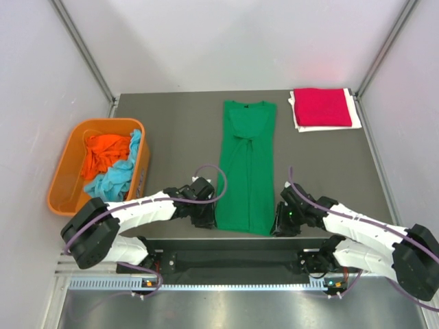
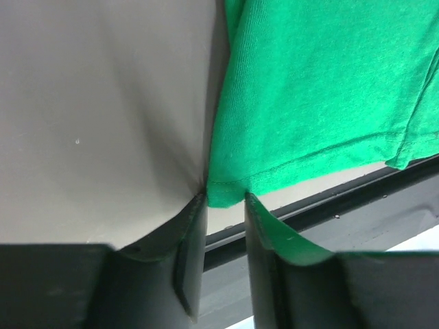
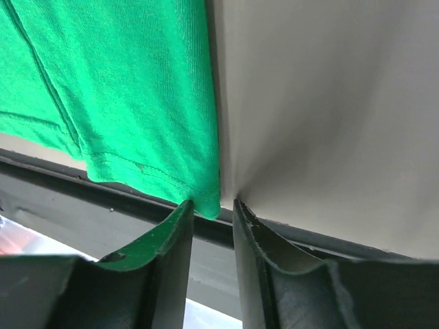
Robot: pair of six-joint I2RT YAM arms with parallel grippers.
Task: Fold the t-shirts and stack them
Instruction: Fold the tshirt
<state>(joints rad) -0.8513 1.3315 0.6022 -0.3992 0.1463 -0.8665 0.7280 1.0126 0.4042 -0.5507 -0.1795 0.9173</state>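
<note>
Table [image 1: 175, 133], dark grey, seen from above.

- Left edge: orange plastic tub [image 1: 62, 181] holds an orange t-shirt [image 1: 103, 154] and a light blue t-shirt [image 1: 113, 179], both crumpled.
- Left gripper [image 1: 208, 219] sits low at the near edge, on the left hem corner of the green t-shirt [image 1: 247, 171]. In the wrist view its fingertips [image 2: 194, 219] stand partly apart and straddle that corner. A gap shows beside the cloth, so it is not clamped.
- Centre: the green t-shirt lies flat, folded into a long narrow strip. Collar points to the far edge, hem lies along the near edge.
- Right gripper [image 1: 282, 223] is at the right hem corner. Its fingertips [image 3: 177, 236] form a narrow gap with the corner between them. No clamp visible.
- Far right corner: crimson red t-shirt [image 1: 321, 106], folded square, rests on a white folded layer [image 1: 354, 113] of unclear material.
</note>
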